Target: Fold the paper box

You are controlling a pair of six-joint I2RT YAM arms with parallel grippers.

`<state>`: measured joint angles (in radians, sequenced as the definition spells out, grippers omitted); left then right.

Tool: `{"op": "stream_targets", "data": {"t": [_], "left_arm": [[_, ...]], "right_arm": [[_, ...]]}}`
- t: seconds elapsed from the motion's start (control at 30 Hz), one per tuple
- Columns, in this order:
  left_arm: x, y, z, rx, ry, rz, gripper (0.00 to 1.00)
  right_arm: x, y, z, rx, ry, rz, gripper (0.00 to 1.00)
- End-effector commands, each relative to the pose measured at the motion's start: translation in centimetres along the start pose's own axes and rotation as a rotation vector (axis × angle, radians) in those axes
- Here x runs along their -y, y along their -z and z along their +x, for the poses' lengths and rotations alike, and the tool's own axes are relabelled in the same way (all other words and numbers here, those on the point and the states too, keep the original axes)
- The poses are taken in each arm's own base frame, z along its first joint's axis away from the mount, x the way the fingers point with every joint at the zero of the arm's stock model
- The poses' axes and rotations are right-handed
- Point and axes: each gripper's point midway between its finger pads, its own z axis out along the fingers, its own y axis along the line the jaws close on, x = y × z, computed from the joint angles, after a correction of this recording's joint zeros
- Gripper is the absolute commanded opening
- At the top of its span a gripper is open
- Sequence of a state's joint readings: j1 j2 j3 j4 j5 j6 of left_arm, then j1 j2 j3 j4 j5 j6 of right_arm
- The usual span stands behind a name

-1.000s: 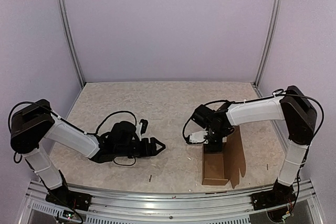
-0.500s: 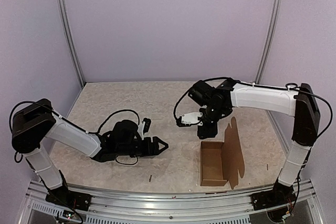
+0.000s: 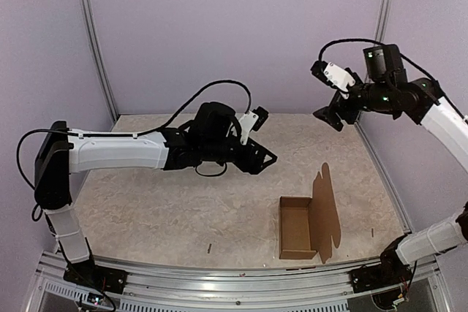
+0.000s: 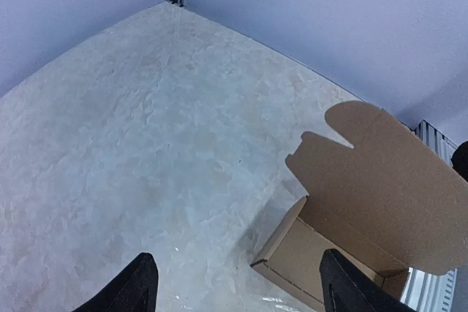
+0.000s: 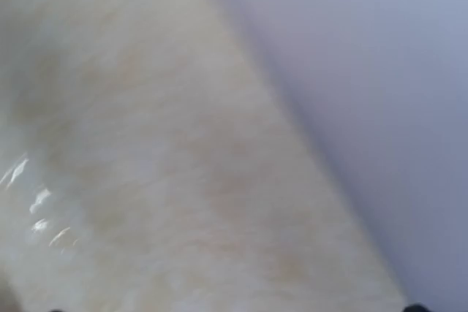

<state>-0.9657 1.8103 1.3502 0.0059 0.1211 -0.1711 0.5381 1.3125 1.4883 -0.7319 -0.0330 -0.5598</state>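
Toward the near right of the pale, mottled table top point(image 3: 183, 202), just ahead of the right arm's base, sits the plain brown cardboard paper box point(image 3: 296, 228). I judge the fold to be well along but unfinished.

Done: the shallow rectangular tray point(image 3: 295, 226) has its walls standing and its mouth faces up.

Left to do, as I read it: the flat hinged lid point(image 3: 326, 210) must come over the tray, and its rounded tabs must be tucked in. It rises from the tray's right long wall, near upright and leaning a little outward.

Orientation: the tray's long axis runs from the near edge toward the back wall, almost square to the table. The hinge line lies along that same axis, so I expect the lid to swing leftward to close.

Left gripper point(image 3: 262, 160): it hangs above mid-table, well apart from the box and facing it. In the wrist view its black fingers point(image 4: 139, 286) stand wide with nothing between them, and the box lies beyond them.

Right gripper point(image 3: 329, 116): it is raised high beside the right back corner, well apart from the box. Its wrist view is blurred, showing only table and lilac wall. The jaws appear as dark slivers at opposite ends of the bottom edge, so I take them as spread and empty.
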Motion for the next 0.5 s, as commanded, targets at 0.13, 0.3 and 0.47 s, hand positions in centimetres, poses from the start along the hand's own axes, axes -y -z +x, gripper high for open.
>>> {"op": "stream_targets", "data": {"t": [0.13, 0.3, 0.47], "left_arm": [[2.5, -6.5, 5.2, -0.31, -0.287, 0.158, 0.56], [3.7, -9.5, 7.1, -0.375, -0.332, 0.219, 0.55], [4.7, -11.5, 8.7, -0.4, -0.336, 0.293, 0.55]], "right_arm": [[0.3, 4.7, 1.1, 0.115, -0.127, 0.034, 0.97], [0.6, 5.7, 3.6, 0.068, -0.196, 0.089, 0.97], [0.4, 5.2, 5.5, 0.018, -0.213, 0.117, 0.97]]}}
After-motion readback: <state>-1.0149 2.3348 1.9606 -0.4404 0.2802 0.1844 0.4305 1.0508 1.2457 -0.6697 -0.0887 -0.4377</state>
